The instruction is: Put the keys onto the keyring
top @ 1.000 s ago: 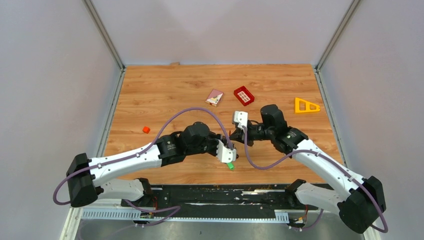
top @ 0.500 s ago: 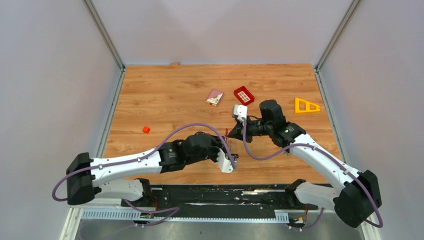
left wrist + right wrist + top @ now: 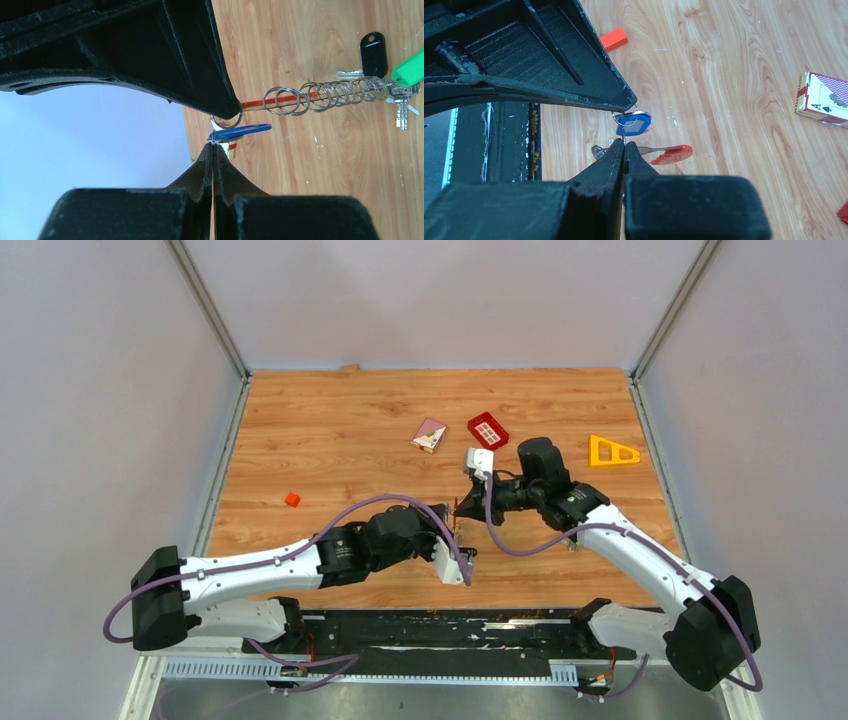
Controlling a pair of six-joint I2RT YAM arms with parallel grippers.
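Just toward 6 o'clock of the middle of the wood-grain table (image 3: 330, 430), with bare boards open out to 9 o'clock and the front edge close behind, the left claw (image 3: 214, 146) is clamped closed on the edge of the flat blue key (image 3: 245, 130). The right claw (image 3: 624, 144) is closed on the thin wire ring (image 3: 228, 122) threaded through it, black tips almost touching. On the table beneath lies the keyring (image 3: 280, 100), a shiny steel coil over a red strip, its 6 o'clock end carrying the black key (image 3: 374, 47) and green key (image 3: 410, 70).
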